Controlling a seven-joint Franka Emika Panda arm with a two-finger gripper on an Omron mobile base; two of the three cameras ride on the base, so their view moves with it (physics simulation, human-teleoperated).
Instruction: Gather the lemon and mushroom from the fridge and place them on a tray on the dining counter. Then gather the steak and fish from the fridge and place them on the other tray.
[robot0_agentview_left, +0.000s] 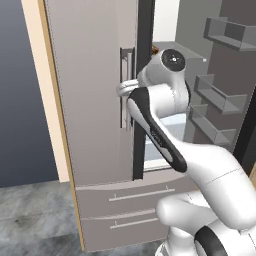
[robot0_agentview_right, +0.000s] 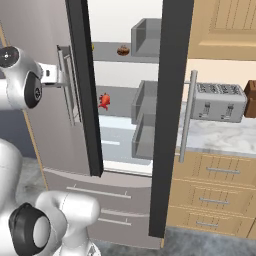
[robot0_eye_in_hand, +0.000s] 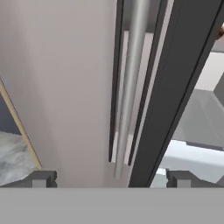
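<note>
My fingers (robot0_eye_in_hand: 111, 178) stand spread wide and empty, the tips still short of the left door's handle (robot0_eye_in_hand: 129, 87), so closing them would clamp the bar. The fridge (robot0_agentview_left: 95, 100) is half open: the right door (robot0_agentview_right: 170, 115) is swung out and the left is shut, hiding part of the shelves. A small brown thing (robot0_agentview_right: 123, 50), perhaps the mushroom, sits on the top shelf; a red item (robot0_agentview_right: 104, 100) lies lower. I judge the left door needs pulling for reach.
</note>
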